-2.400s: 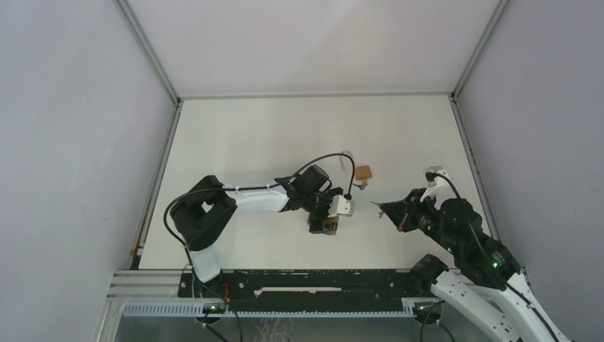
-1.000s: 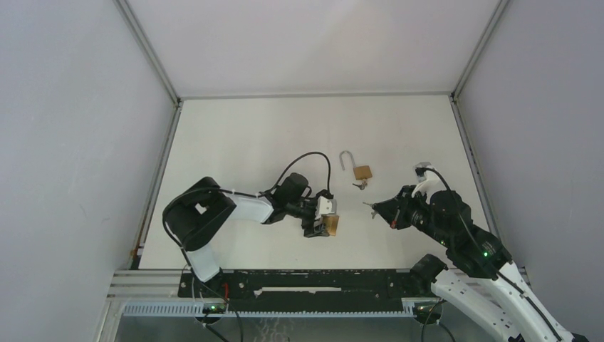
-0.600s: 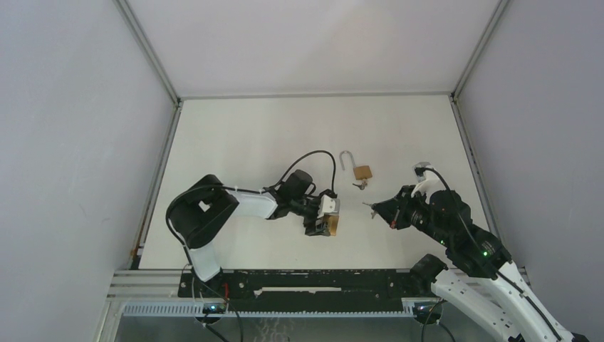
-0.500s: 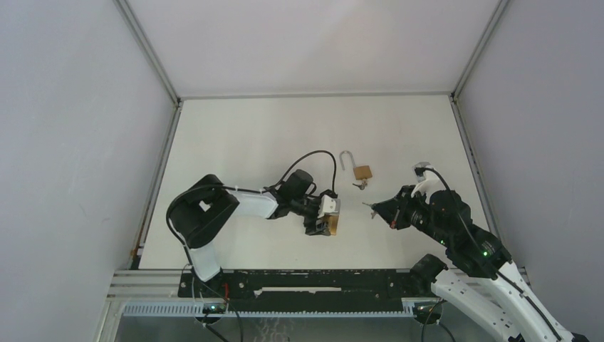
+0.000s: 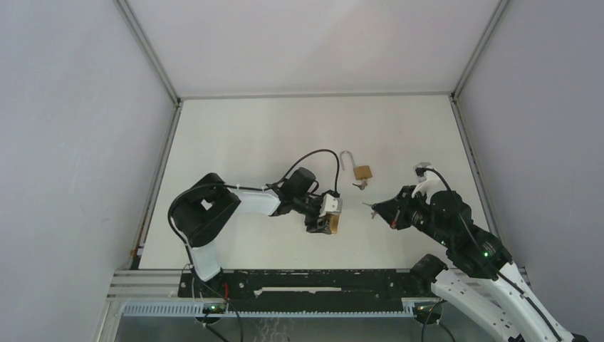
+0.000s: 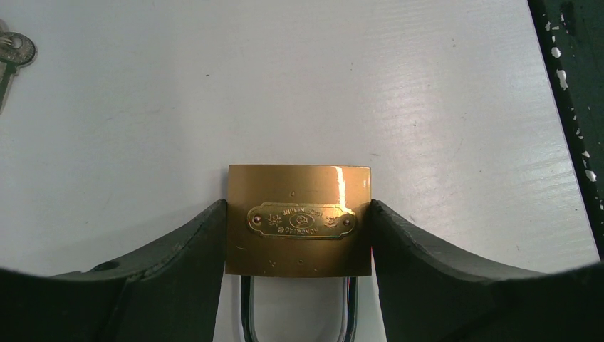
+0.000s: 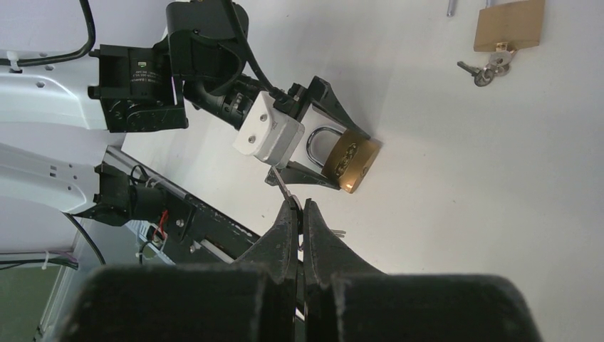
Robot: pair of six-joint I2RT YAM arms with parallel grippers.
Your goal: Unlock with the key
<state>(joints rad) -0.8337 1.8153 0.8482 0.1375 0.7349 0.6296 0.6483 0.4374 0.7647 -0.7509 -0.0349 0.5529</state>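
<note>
The left gripper clamps the brass padlock by its 2 side faces, underside turned toward the right arm. The right gripper is pinched tight on a small key, tip aimed at that lock but apart from it. This looks like the approach to insertion (the keyway is tiny). Next, the blade must line up squarely with the slot. A 2nd padlock, shackle open, lies apart on the table.

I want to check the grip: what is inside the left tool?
A brass padlock, its body held between both fingers of the left tool, shackle pointing back toward the wrist. The fingers cover its side faces.
</note>
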